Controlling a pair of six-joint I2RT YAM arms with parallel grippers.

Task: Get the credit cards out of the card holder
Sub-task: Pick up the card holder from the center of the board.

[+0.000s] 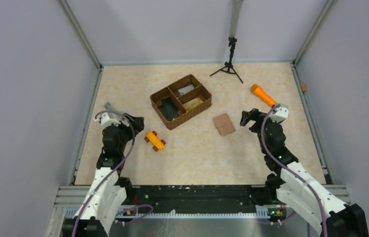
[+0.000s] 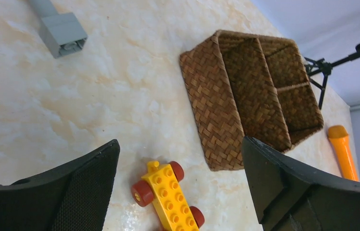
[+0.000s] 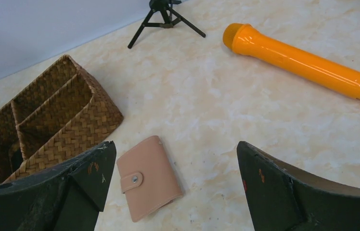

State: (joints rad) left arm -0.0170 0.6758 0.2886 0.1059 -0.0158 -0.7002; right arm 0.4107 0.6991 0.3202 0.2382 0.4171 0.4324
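Both arms hover well above the table with their jaws wide apart, holding nothing. The left gripper [image 1: 139,119] is near a yellow toy car [image 2: 168,197]. The right gripper [image 1: 243,118] faces the card holder [image 3: 149,178], which lies snapped shut on the table [image 3: 245,110]. Farther back sit the basket [image 3: 72,125] and an orange stick [image 3: 303,62].

The small, flat, tan-pink leather-like card holder [image 3: 149,178] looks smooth and matt, with a dull round metal snap on its strap. The brown woven three-compartment basket [image 3: 79,122] is coarse, rough plaited fibre. The long orange plastic cylinder [image 3: 303,62] is smooth with a soft gloss. The yellow studded plastic toy car [image 2: 168,197] shines. The beige marbled tabletop [image 3: 245,110] has a slight sheen. The left pincer [image 2: 180,144] is matt black, with a finely meshed pad [image 2: 91,192] on one finger. The right pincer [image 3: 175,144] is matt black and scuffed.
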